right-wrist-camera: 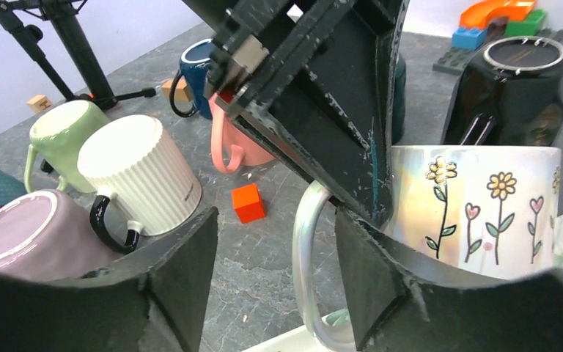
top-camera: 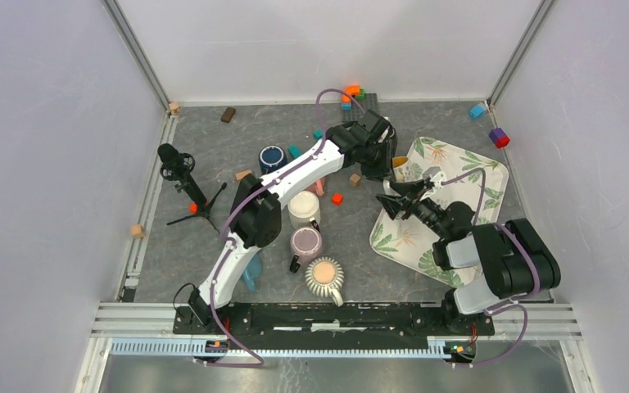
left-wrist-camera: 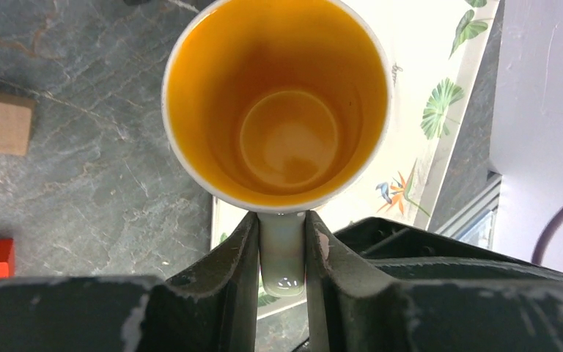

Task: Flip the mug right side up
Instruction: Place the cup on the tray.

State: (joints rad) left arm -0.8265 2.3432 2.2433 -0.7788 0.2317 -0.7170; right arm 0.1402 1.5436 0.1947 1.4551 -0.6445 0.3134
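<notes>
The mug (left-wrist-camera: 278, 139) is white with drawn flowers outside and orange inside. It is held upright in the air, mouth up, over the left edge of the leaf-print tray (top-camera: 459, 164). My left gripper (left-wrist-camera: 282, 220) reaches down from above and is shut on the mug's handle (left-wrist-camera: 283, 257). The top view shows that gripper (top-camera: 381, 160) beside the mug (top-camera: 400, 164). My right gripper (right-wrist-camera: 275, 220) is open at the mug (right-wrist-camera: 484, 213). The handle (right-wrist-camera: 304, 271) stands between its fingers, and its right finger (right-wrist-camera: 370, 271) sits inside the handle loop. In the top view the right gripper (top-camera: 395, 196) is just in front of the mug.
Left of the mug lie a white ribbed mug (right-wrist-camera: 143, 172), an upturned lilac mug (right-wrist-camera: 33, 235), a pale green mug (right-wrist-camera: 62, 128), a pink mug (right-wrist-camera: 238, 150) and a dark blue mug (top-camera: 272, 157). An orange cube (right-wrist-camera: 248, 202) and a small tripod (top-camera: 187, 187) are nearby.
</notes>
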